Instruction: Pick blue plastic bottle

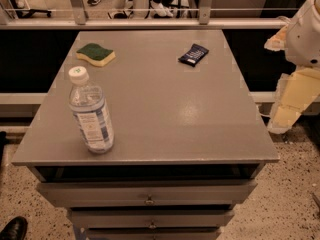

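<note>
The blue plastic bottle (91,111) stands upright near the front left corner of the grey table (165,109). It is clear, with a white screw cap and a blue-and-white label. My gripper (292,101) hangs at the right edge of the view, beyond the table's right side and far from the bottle. It holds nothing that I can see.
A yellow sponge with a green top (96,54) lies at the back left of the table. A dark blue flat packet (193,54) lies at the back right. Drawers (147,196) sit under the table top. A railing and people's legs are behind.
</note>
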`<state>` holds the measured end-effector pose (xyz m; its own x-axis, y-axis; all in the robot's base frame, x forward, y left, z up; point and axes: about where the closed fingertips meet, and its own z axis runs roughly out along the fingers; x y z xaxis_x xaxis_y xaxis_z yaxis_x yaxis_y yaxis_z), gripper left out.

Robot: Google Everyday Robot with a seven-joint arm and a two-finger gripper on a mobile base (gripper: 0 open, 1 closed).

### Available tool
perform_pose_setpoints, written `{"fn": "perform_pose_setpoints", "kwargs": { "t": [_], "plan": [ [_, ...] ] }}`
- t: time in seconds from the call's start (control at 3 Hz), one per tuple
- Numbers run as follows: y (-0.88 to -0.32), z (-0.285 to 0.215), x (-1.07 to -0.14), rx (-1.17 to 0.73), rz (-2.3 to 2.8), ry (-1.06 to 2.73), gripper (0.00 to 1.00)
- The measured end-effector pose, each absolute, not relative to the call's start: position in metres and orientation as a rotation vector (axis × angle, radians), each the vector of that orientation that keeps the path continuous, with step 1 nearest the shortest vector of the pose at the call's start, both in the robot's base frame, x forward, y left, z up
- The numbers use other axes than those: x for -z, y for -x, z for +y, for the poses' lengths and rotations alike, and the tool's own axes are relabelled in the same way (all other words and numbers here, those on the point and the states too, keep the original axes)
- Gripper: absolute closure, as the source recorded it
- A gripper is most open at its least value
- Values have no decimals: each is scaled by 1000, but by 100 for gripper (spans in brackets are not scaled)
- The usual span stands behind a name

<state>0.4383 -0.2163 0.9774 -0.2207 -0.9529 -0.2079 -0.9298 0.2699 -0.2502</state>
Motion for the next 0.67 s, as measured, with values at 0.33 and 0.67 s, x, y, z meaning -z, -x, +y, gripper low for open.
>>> {"fn": "perform_pose_setpoints", "kwargs": {
  "t": [0.33,0.67],
  "plan": [
    [-438,-216,-977,103,2228,1722,0],
    [-440,-202,-969,-16,2193,1698,0]
  ]
}}
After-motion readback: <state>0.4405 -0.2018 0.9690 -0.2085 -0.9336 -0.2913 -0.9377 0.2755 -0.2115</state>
